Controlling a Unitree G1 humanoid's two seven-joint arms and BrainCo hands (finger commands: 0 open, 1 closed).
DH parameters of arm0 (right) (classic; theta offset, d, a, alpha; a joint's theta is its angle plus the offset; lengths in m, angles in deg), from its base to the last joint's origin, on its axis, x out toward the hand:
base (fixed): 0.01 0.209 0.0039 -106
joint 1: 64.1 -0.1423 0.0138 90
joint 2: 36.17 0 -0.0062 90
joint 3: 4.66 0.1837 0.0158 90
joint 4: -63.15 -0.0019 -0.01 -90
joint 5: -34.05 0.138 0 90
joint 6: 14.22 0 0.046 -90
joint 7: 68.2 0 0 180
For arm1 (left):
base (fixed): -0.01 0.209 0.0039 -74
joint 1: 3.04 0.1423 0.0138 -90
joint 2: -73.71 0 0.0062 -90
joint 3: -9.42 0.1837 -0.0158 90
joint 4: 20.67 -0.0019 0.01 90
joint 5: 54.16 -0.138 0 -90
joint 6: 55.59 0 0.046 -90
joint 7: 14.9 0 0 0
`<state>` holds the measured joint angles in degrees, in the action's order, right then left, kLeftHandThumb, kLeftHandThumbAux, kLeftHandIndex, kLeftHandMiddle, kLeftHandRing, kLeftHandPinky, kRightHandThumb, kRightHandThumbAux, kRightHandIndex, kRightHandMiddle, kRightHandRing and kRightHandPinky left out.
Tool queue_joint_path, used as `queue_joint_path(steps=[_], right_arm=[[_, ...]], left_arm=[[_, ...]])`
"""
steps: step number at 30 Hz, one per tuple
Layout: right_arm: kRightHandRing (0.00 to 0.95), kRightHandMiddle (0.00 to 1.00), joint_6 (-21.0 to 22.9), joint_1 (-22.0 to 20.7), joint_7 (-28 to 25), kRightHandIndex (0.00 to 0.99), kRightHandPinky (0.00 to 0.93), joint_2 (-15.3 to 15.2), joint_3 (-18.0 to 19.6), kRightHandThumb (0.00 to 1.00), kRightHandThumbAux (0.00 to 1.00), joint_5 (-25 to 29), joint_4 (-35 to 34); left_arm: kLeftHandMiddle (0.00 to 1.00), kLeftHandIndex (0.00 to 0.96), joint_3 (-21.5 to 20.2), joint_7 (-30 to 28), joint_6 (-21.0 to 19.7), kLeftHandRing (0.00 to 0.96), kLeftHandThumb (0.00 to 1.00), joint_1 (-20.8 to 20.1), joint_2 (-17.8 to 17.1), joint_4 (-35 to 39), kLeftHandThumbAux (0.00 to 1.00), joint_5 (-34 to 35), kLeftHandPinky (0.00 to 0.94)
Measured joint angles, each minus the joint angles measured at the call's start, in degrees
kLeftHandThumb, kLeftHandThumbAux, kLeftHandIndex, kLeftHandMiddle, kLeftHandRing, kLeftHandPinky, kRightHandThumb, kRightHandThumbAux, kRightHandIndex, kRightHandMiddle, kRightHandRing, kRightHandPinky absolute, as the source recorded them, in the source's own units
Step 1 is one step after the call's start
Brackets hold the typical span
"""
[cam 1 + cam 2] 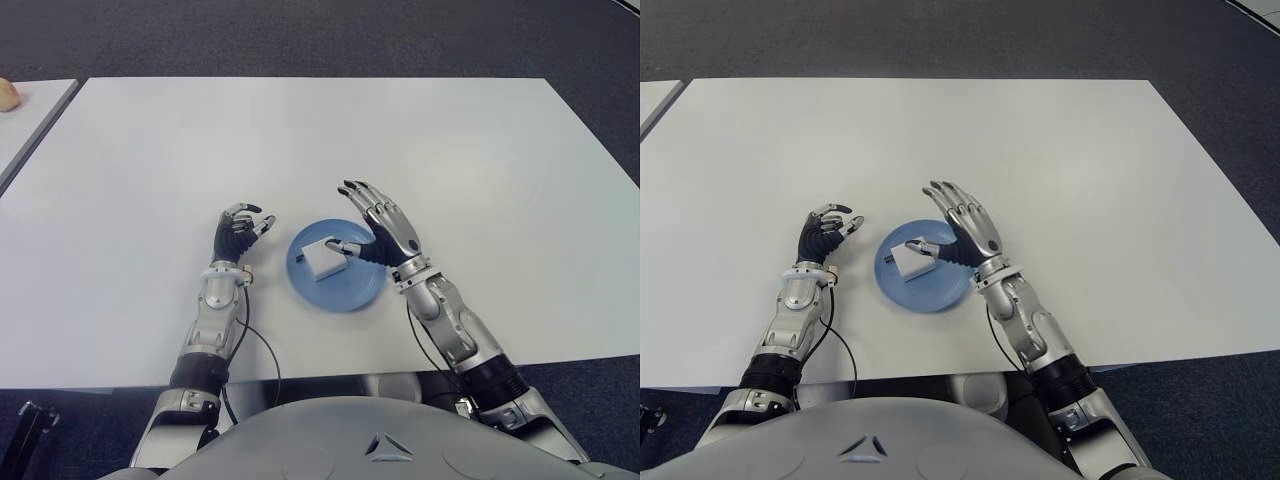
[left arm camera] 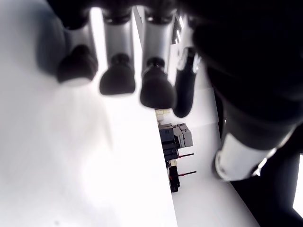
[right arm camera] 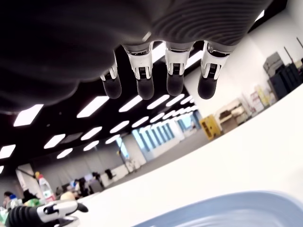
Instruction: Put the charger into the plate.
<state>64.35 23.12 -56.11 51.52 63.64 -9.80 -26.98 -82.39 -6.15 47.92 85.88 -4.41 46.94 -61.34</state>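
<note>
A white charger (image 1: pixel 322 258) lies inside the blue plate (image 1: pixel 345 298), near the front middle of the white table (image 1: pixel 300 130). My right hand (image 1: pixel 372 222) hovers over the plate's right side with its fingers spread and nothing in them. Its thumb tip points at the charger's right edge; whether the two touch I cannot tell. In the right wrist view the fingertips (image 3: pixel 143 88) hang free above the plate's rim (image 3: pixel 227 210). My left hand (image 1: pixel 240 228) shows just left of the plate, fingers loosely bent and holding nothing.
A second table edge at the far left carries a beige object (image 1: pixel 8 95). Dark carpet (image 1: pixel 320 35) lies beyond the table. A thin black cable (image 1: pixel 262 345) runs from my left wrist toward the front edge.
</note>
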Motion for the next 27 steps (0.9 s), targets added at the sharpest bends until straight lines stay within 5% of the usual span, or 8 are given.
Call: queue_joint_path(steps=[6, 12, 17, 19, 27], right_arm=[[0.000, 0.000, 0.09, 0.35, -1.33, 0.000, 0.004, 0.58, 3.87, 0.088, 0.423, 5.73, -0.31], [0.000, 0.000, 0.87, 1.16, -2.43, 0.000, 0.057, 2.09, 7.11, 0.107, 0.553, 10.74, -0.34], [0.129, 0.089, 0.54, 1.07, -0.21, 0.004, 0.221, 5.15, 11.82, 0.268, 0.776, 17.00, 5.02], [0.213, 0.208, 0.44, 1.08, 1.50, 0.037, 0.280, 6.48, 13.35, 0.411, 0.864, 18.66, 7.77], [0.373, 0.383, 0.18, 1.18, 3.01, 0.210, 0.433, 10.91, 16.95, 0.595, 0.987, 25.66, 11.89]], left_arm=[[0.827, 0.436, -0.02, 0.01, -0.01, 0.839, 0.706, 0.00, 0.00, 0.00, 0.721, 0.00, 0.840], [0.828, 0.436, 0.00, 0.02, 0.00, 0.841, 0.706, 0.00, 0.01, -0.01, 0.721, 0.00, 0.841], [0.829, 0.436, 0.02, 0.02, 0.13, 0.841, 0.706, 0.00, 0.03, -0.04, 0.721, 0.01, 0.841], [0.829, 0.436, -0.02, 0.06, 0.16, 0.841, 0.706, 0.05, 0.02, -0.04, 0.721, 0.00, 0.841], [0.823, 0.436, 0.05, 0.21, 0.16, 0.834, 0.705, 0.04, 0.10, -0.02, 0.721, 0.01, 0.833]])
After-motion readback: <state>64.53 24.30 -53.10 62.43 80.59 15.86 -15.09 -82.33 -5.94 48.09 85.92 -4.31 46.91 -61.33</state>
